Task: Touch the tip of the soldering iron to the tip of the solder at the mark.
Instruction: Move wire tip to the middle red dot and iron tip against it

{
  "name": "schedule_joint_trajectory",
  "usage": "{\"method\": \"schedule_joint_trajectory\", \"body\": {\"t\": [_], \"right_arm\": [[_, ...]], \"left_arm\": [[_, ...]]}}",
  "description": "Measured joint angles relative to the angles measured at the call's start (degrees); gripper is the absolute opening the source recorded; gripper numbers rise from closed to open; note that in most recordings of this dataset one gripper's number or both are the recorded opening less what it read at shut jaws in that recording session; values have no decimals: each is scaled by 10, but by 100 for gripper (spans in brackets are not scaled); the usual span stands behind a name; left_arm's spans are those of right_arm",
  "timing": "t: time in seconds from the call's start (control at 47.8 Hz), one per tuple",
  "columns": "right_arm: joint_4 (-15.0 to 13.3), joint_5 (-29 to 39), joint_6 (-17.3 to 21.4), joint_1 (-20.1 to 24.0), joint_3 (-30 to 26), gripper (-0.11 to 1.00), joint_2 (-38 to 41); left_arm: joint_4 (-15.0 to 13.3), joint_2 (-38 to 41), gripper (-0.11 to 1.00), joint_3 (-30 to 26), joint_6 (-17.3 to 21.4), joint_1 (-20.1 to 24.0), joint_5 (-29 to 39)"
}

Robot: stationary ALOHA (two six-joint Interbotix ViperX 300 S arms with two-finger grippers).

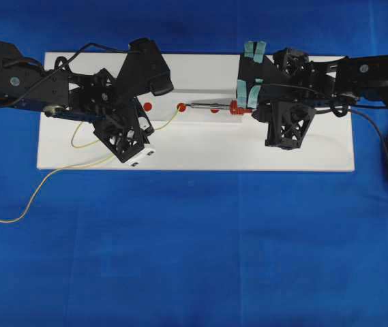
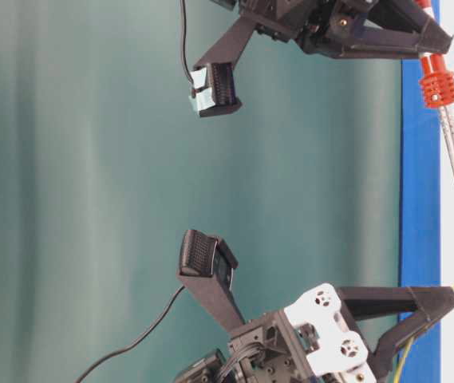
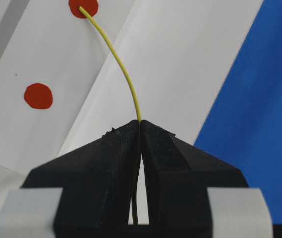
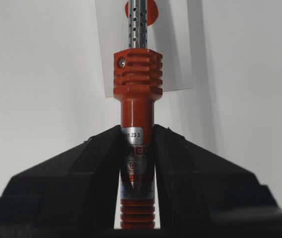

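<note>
Two grippers are at work over the white board point(image 1: 194, 153), and both are clenched on something. The left gripper point(image 3: 141, 130) has its black jaws pressed together on the solder point(image 3: 118, 64), so no gap shows except for the thin yellow wire between them. From the jaws the wire rises in a soft curve away from the camera, and its cut end lies on a red mark point(image 3: 84, 7) on the board. A second red mark point(image 3: 38, 95) lies to the left of the wire, apart from it. In the overhead view the rest of the wire runs back under the left arm and curls out over the blue cloth point(image 1: 180, 259).

The right gripper point(image 4: 138, 148) grasps the soldering iron point(image 4: 138, 84) by its red handle, at the silver label band, just behind the ribbed collar. The perforated metal shaft points straight away from the wrist camera. In the overhead view the long axis of the iron lies left to right along the board, with the tip pointing left at the same red mark. In the table-level view the tip of the iron is at this mark beside the end of the wire; I cannot tell whether they touch.
</note>
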Motion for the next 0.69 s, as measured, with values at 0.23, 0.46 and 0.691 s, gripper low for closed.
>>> {"method": "schedule_joint_trajectory", "body": {"t": [0.23,0.46,0.691], "right_arm": [[0,0,0,0,-4,7,3],[0,0,-1,4,-12,7,11],[0,0,-2,4,-13,7,11]], "left_arm": [[1,1,2,1,0,-1,0],[0,1,2,1,0,0,0],[1,1,2,0,0,0,1]]}}
